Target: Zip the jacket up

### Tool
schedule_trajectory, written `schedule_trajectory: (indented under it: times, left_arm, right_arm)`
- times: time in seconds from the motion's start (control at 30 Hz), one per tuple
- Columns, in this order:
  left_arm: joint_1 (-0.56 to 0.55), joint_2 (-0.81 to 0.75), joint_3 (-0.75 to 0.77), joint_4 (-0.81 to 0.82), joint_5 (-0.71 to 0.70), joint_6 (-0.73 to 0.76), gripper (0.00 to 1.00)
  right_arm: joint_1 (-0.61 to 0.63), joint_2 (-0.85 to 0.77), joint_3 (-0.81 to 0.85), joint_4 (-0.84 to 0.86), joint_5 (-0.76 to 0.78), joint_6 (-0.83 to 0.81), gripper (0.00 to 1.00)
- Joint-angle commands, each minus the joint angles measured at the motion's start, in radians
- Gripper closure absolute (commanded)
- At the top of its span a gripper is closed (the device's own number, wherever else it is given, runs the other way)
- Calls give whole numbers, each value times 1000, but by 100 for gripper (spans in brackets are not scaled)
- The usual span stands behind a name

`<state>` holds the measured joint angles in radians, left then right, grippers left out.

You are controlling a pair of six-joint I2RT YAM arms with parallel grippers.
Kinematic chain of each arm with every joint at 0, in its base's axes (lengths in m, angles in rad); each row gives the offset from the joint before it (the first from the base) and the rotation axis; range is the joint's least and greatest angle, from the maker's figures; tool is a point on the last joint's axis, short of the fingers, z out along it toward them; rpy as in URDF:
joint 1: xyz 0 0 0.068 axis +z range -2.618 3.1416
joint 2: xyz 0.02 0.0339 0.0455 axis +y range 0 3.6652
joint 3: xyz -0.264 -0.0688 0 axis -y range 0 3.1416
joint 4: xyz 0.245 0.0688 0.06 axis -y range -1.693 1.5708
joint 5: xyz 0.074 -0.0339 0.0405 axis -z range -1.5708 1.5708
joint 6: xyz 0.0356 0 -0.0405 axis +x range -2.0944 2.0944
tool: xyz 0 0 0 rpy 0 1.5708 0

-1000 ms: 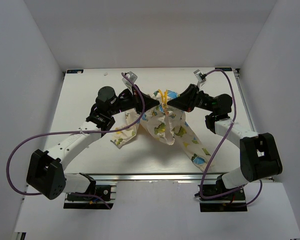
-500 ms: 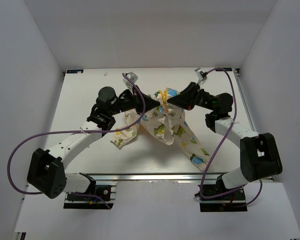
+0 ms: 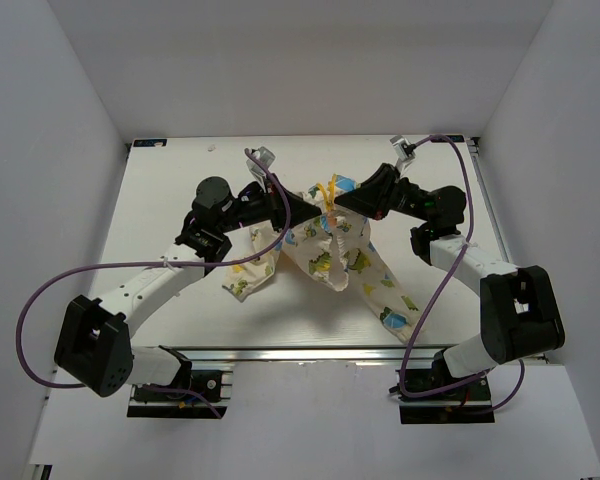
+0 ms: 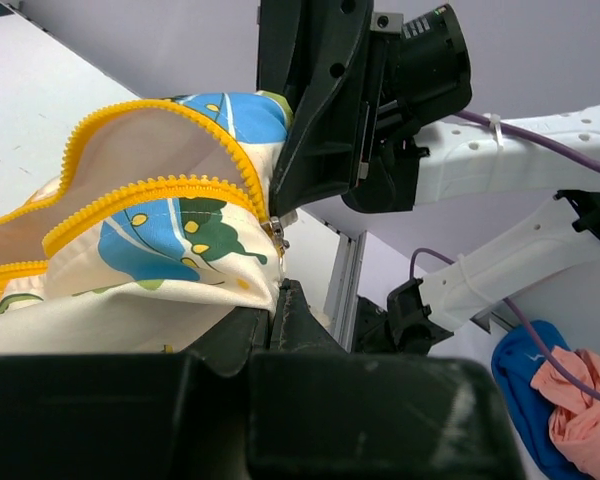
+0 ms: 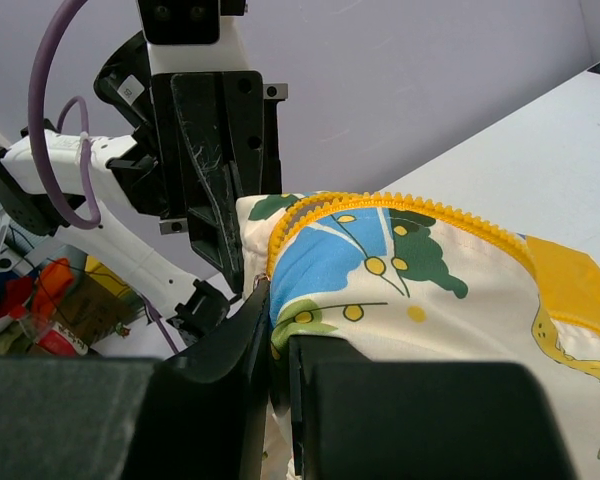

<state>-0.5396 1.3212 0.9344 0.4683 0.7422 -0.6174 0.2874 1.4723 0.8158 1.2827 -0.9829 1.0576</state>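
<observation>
Over the left half of the white table (image 3: 160,190), the left arm (image 3: 150,285) is stretched from the near edge toward the table's middle, and a purple cable (image 3: 40,300) is looped out past the table's left side. Above the table's middle, nearer its far edge, the left gripper (image 3: 313,206) is brought against the raised top of the jacket (image 3: 325,258). In the left wrist view its jaws are pressed together, and a fold of the cream printed fabric is pinched between them just under the small metal zipper slider (image 4: 276,234). The jacket is held up off the table's middle at that top edge. The rest of it is draped down onto the table, with one end trailing toward the near left and a longer end toward the near right. The yellow zipper teeth (image 4: 150,190) are seen parted in two curved rows that meet at the slider, so the front is open there. The right gripper (image 3: 336,203) is set tip to tip with the left one above the table's middle. In the right wrist view its jaws are closed to a thin slit on the jacket's edge by the slider. Whether the slider's pull itself is caught cannot be told. Over the table's right half, the right arm (image 3: 460,255) is bent back toward the near edge.
</observation>
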Motion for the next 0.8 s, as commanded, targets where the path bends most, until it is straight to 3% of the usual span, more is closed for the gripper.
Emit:
schedule_trajectory:
  times: [0.0, 0.23, 0.77]
  left_arm:
    - [0, -22, 4, 17, -39, -5, 100]
    - [0, -60, 30, -49, -129, 44, 100]
    - [0, -63, 55, -22, -84, 53, 100]
  right_arm:
    - [-5, -35, 28, 175, 4, -34, 100]
    - [-5, -64, -1, 141, 6, -68, 100]
    - [-5, -40, 6, 109, -42, -74, 100]
